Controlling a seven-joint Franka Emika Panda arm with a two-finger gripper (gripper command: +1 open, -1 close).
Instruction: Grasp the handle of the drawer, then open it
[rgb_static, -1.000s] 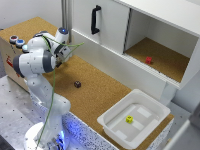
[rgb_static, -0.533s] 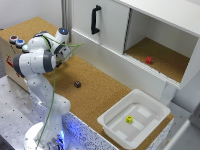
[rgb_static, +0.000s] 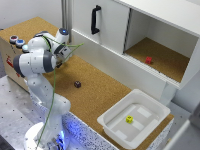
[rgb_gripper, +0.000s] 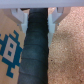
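Note:
The handle (rgb_static: 95, 19) is a dark strip on the drawer (rgb_static: 107, 27), a printed box front at the left of the cork table. My arm (rgb_static: 42, 57) is folded at the exterior view's left, with the gripper at the handle. Its own links mostly hide the gripper there. In the wrist view the gripper (rgb_gripper: 39, 14) is partly closed. Its two pale fingers (rgb_gripper: 20, 15) close on a dark strip (rgb_gripper: 35, 55) between a printed cardboard box (rgb_gripper: 10, 47) and the cork (rgb_gripper: 67, 50). Both handle and drawer show in that view.
A shallow white tub (rgb_static: 150, 131) holding a small yellow piece (rgb_static: 129, 119) sits at the front right. A red block (rgb_static: 148, 60) lies in the open cabinet bay. A small dark object (rgb_static: 77, 84) rests on the cork. A cardboard box (rgb_static: 7, 50) stands by the arm.

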